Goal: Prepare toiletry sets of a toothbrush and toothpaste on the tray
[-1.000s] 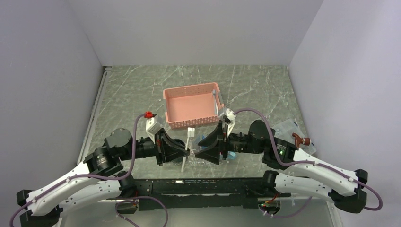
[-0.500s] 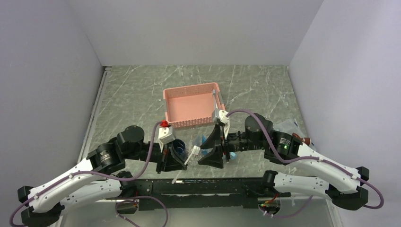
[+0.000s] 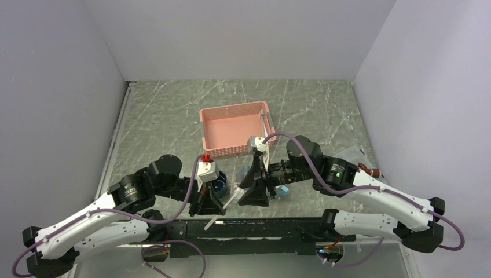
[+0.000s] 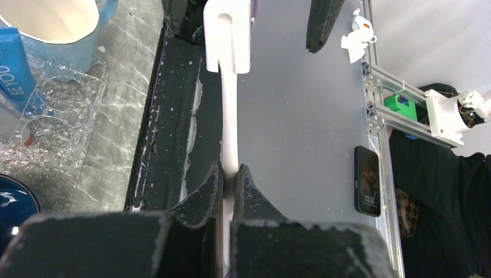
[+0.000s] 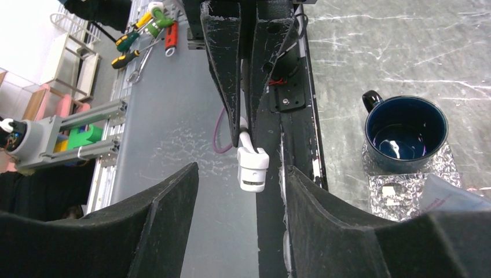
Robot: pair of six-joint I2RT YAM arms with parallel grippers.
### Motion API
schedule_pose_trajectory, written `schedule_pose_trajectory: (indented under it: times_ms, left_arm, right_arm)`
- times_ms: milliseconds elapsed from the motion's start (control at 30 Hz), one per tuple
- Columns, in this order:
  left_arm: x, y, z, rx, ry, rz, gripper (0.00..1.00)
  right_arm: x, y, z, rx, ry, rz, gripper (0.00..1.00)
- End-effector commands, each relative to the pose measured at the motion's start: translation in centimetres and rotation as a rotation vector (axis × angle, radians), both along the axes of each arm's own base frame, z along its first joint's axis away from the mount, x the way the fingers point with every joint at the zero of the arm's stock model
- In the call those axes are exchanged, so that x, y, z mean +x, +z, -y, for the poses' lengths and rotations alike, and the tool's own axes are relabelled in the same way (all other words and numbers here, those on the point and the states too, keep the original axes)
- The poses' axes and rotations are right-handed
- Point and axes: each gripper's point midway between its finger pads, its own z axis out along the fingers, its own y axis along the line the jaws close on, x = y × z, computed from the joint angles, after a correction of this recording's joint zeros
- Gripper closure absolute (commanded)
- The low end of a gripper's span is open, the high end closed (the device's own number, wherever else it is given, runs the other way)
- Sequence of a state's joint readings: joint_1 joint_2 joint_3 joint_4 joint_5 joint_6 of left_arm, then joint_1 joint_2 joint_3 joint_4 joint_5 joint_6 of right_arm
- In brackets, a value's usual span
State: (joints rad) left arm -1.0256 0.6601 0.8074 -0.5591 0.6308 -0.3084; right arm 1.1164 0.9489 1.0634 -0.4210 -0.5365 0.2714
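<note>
1. My left gripper (image 4: 230, 174) is clamped on the shaft of a toothbrush (image 4: 227, 104), with both pads pressed against it.
2. My right gripper (image 3: 246, 190) has its fingers spread wide and carries nothing. In the right wrist view the brush head sits ahead of the opening, clear of both fingers.
3. The held toothbrush is in the air over the near edge of the table, just beside the tray (image 4: 69, 104) and not on it.
4. Progress, as I judge it:
   - No set is complete, because no brush lies on the tray.
   - The blue toothpaste (image 4: 11, 69) lies at the tray's edge. I cannot tell whether it rests fully on the tray.
   - What is left is to place this brush and then build the second set.
5. Counts:
   - Toothbrushes: one is held. A second thin pale stick (image 3: 264, 120) lies along the right rim of the pink basket (image 3: 234, 152), and it is probably the other brush.
   - Toothpaste: one blue tube is confirmed, and I cannot identify any other with certainty.
   - Mugs: two, a light-blue mug (image 4: 63, 23) and a dark-blue mug (image 5: 405, 130), both on the tray.
   - Trays: one.
   - Baskets: one.
</note>
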Motion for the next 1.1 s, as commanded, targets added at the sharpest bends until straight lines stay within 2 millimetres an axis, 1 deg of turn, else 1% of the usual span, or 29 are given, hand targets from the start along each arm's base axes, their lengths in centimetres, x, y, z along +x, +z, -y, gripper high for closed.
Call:
schedule_pose_trajectory:
  times_ms: [0,167,233,467,800,867,1067]
  left_arm:
    - [-0.2,1.0,-0.1,-0.031,-0.029,0.037,1.0]
    - [-0.4,1.0,-0.2,-0.034,-0.036,0.038,1.0]
    - [-0.4,1.0,-0.2,-0.032,-0.04,0.04,1.0]
    - [-0.5,0.8,-0.1,-0.026,-0.05,0.038,1.0]
    - [-0.5,0.6,0.0,-0.019,-0.059,0.034,1.0]
    - [-0.5,0.5,0.0,-0.016,-0.061,0.034,1.0]
    - [-0.4,0.6,-0.1,-0.016,-0.056,0.045,1.0]
  right_arm:
    - [-0.9,2.0,-0.3,0.054,0.061,0.015,0.44]
    - [-0.7,1.8,-0.7,0.048,0.065,0.012,0.53]
    - [-0.8,1.8,-0.8,0.045,0.069,0.01,0.55]
    - [-0.5,1.9,-1.0,0.046,0.06,0.017,0.57]
    - [-0.3,1.9,-1.3,0.045,0.062,0.024,0.64]
    - [-0.2,1.7,-1.5,0.04,0.062,0.022,0.67]
    - [-0.2,1.3,-1.7,0.025,0.069,0.018,0.82]
